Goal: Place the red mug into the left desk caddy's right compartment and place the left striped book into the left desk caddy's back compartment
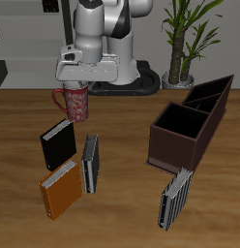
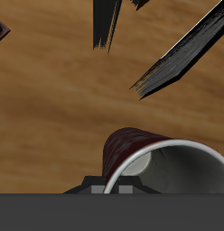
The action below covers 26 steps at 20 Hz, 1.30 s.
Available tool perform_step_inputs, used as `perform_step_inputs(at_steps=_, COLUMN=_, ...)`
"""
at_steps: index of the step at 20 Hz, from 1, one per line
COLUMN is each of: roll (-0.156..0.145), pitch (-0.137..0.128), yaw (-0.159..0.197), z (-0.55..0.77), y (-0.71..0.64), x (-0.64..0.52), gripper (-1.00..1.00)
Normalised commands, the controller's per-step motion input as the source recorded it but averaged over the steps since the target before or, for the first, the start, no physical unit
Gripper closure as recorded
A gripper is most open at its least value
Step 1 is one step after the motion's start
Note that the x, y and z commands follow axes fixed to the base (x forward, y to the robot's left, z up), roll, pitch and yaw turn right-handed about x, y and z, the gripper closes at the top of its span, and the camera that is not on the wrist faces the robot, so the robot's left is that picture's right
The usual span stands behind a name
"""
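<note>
Wood-grain tabletop (image 1: 122,208) spreads bare between the caddy (image 1: 190,126) and the books. That caddy is a dark maroon open box with dividers, its large square section nearest the table's front edge. Well apart from it, farther back, the gripper (image 1: 75,89) holds the red mug (image 1: 74,102) at its rim; the wrist view shows the mug's white inside (image 2: 182,171) close under the gripper. One striped book (image 1: 176,199) stands tilted just before the caddy. Another striped book (image 1: 90,163) stands beside a black book (image 1: 58,143) and an orange book (image 1: 62,188).
</note>
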Motion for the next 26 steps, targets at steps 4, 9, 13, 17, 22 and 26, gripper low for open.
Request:
perform_step_inputs(at_steps=4, roll=0.0, pitch=-0.026, yaw=0.017, z=0.42, y=0.47, x=0.26, gripper=1.0)
perform_step_inputs(at_steps=9, roll=-0.014, pitch=-0.019, yaw=-0.027, z=0.48, y=0.46, x=0.21, gripper=1.0)
perform_step_inputs(at_steps=13, roll=-0.013, pitch=-0.027, yaw=-0.015, z=0.42, y=0.46, x=0.24, gripper=1.0)
perform_step_inputs(at_steps=17, roll=-0.007, pitch=-0.036, yaw=-0.027, z=0.41, y=0.48, x=0.15, gripper=1.0)
perform_step_inputs(at_steps=22, roll=0.0, pitch=-0.007, yaw=-0.007, z=0.26, y=0.33, x=0.13, gripper=1.0)
perform_step_inputs(at_steps=26, roll=-0.013, pitch=-0.022, yaw=0.007, z=0.28, y=0.5, x=0.16, gripper=1.0)
